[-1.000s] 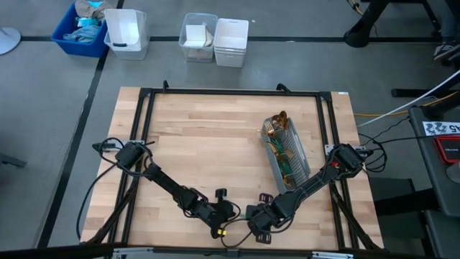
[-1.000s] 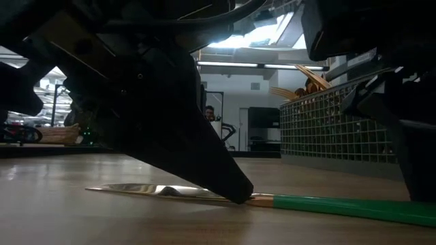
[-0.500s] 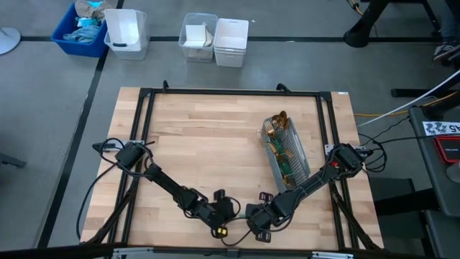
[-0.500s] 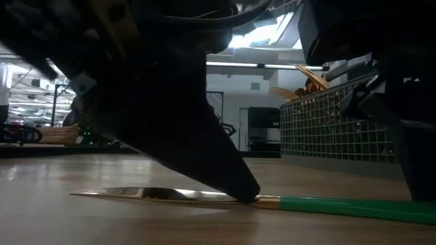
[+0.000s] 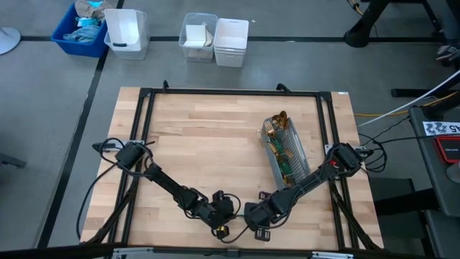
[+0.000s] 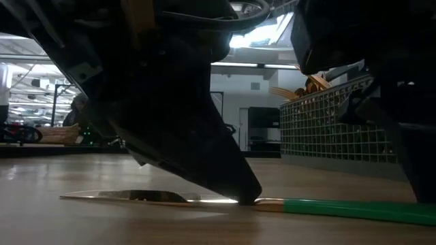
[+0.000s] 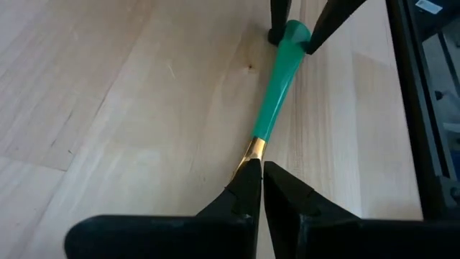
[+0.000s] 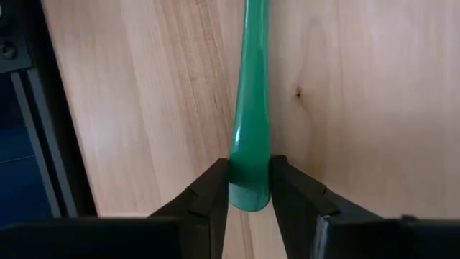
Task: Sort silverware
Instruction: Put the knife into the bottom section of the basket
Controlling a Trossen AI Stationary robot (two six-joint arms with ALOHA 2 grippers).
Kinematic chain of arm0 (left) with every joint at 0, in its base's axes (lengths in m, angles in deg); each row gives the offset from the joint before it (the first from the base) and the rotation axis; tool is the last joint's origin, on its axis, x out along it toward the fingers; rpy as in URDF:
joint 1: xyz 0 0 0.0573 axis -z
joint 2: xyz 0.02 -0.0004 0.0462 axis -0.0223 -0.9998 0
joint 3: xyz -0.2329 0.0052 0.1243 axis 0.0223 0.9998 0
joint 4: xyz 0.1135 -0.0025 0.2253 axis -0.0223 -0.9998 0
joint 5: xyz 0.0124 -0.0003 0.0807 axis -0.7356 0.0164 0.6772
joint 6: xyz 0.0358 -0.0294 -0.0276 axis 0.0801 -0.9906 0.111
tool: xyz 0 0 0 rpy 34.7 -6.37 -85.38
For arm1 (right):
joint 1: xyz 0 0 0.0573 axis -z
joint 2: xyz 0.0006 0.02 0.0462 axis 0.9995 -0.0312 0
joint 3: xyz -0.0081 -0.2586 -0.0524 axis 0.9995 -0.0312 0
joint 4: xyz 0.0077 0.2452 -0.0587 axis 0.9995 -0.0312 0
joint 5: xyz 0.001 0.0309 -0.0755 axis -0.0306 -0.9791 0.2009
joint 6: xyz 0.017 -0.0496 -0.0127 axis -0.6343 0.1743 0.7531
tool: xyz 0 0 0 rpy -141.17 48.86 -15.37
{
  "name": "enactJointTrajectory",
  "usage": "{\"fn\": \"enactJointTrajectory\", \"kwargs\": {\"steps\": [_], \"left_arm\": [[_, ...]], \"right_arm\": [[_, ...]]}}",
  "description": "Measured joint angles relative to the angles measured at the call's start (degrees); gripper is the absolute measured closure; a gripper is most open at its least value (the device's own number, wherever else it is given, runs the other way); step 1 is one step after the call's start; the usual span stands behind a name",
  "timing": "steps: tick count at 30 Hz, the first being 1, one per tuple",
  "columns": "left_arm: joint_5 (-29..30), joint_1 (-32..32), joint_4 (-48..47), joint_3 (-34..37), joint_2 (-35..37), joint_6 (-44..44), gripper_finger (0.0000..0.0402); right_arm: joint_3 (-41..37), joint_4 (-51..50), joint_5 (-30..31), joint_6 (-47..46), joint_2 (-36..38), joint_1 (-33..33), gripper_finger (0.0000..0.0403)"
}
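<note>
Your right end effector (image 8: pixel 248 188) clamps the green handle end of a knife (image 7: pixel 272 114) lying flat on the worktop (image 5: pixel 208 144) near its front edge. Your left end effector (image 7: pixel 260 185) has its fingers nearly together at the gold neck, where blade meets handle. You can see the mesh caddy (image 5: pixel 287 155) well behind on the right side, holding more silverware (image 5: pixel 274 126), gold heads up. Beyond the worktop, white bins (image 5: pixel 230 42) and a blue bin (image 5: pixel 80 32) sit on the floor.
</note>
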Motion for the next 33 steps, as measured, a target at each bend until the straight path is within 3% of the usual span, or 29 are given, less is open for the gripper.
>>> {"fn": "enactJointTrajectory", "kwargs": {"steps": [6,13,19,26,29,33], "left_arm": [[-0.07,0.00,-0.20,0.00,0.07,0.11,0.0391],[-0.02,0.02,-0.20,0.00,0.09,0.00,0.0391],[-0.02,0.02,-0.20,0.00,0.09,0.00,0.0391],[0.02,0.02,-0.17,0.00,0.11,0.00,0.0391],[0.00,0.02,-0.17,0.00,0.11,0.49,0.0391],[0.00,0.02,-0.12,-0.02,0.11,1.02,0.0391]], "right_arm": [[4.26,-9.66,-1.86,0.61,-0.31,1.01,0.0299],[11.77,-24.71,6.48,2.45,-0.25,-0.75,0.0299],[16.69,-36.29,10.92,-0.41,-0.12,-6.49,0.0299],[17.18,-44.64,15.52,-12.42,3.49,-16.11,0.0299],[17.19,-48.76,21.10,-17.32,7.86,-20.21,0.0299],[12.59,-50.25,36.72,-29.97,14.95,-25.60,0.0299]]}}
